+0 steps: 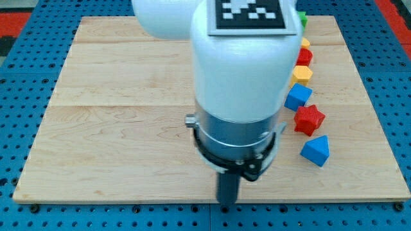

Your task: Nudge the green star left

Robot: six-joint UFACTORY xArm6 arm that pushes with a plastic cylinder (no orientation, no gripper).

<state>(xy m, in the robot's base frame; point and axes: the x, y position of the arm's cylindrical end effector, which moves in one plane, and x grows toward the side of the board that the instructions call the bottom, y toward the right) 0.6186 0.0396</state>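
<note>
Blocks line the view's right edge of the surface (115, 115): red star (309, 119), blue cube (298, 97), blue triangular block (315, 151). Only a sliver of the green star (302, 20) peeks out at top right, behind my arm. No jaws here, just my tip (227, 203), bottom centre, well apart from everything. I'd judge I should circle to the star's right side, then push gently leftward.
</note>
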